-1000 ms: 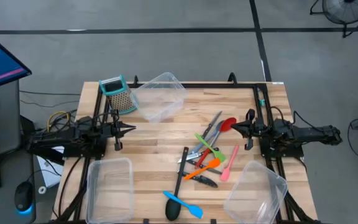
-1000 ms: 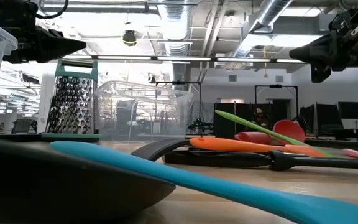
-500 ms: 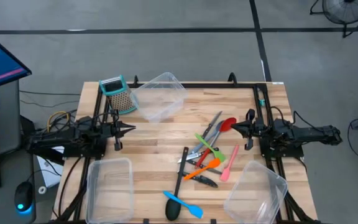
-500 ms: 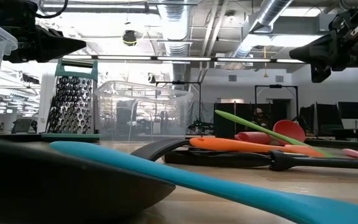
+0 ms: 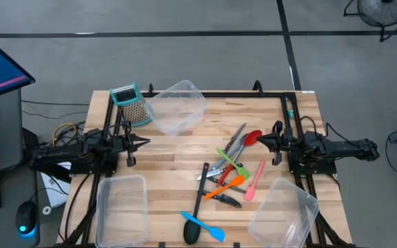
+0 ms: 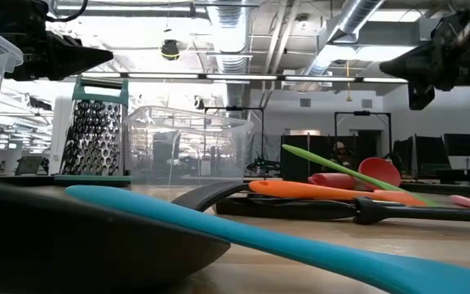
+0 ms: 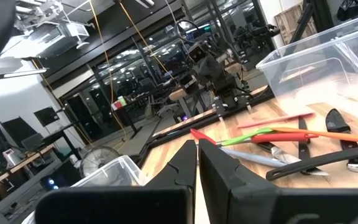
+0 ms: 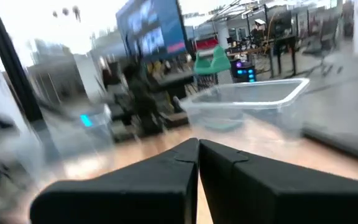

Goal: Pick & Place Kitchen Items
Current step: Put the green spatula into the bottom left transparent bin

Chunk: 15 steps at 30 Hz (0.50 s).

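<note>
The kitchen items lie in a loose pile on the wooden table, right of its middle: a red spoon, a green spatula, an orange one, a pink one and black-handled knives. A black ladle and a blue spatula lie by the near edge. My left gripper hovers shut over the table's left side, pointing level at the pile. My right gripper hovers shut at the right side, its tip just right of the red spoon, above it.
A metal box grater with a teal top stands at the far left. Clear plastic tubs sit at the far middle, near left and near right. Bare wood lies between my left gripper and the pile.
My right gripper has rolled a little about the line it points along, staying in place and shut. The utensils lie where they were.
</note>
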Tool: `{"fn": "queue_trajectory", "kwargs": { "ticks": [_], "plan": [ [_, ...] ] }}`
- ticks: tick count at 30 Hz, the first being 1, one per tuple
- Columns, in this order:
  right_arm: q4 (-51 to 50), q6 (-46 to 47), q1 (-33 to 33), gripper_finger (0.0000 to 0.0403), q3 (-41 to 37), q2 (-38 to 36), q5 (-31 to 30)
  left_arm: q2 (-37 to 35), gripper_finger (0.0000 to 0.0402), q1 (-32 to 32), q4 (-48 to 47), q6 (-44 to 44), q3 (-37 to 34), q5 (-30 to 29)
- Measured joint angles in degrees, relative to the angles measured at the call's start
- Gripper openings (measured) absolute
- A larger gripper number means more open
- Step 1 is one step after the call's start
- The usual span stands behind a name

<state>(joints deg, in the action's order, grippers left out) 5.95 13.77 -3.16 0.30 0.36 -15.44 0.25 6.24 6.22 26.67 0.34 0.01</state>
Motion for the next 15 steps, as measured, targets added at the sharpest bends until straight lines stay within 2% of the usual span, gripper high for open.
{"fn": "queue_trajectory", "kwargs": {
  "ticks": [3,7,15],
  "plan": [
    [3.01,9.70,0.00,0.0010,0.01,-0.02,0.01,0.00,0.0003,0.00,0.32,0.05,0.00,0.02],
    [3.92,16.97,0.00,0.0010,0.01,-0.02,0.02,0.01,0.0003,-0.02,0.33,0.07,0.00,0.01],
    [3.96,17.80,-0.02,0.0010,0.01,-0.02,-2.60,0.02,0.0003,0.00,0.80,0.07,0.00,0.01]
  ]
}}
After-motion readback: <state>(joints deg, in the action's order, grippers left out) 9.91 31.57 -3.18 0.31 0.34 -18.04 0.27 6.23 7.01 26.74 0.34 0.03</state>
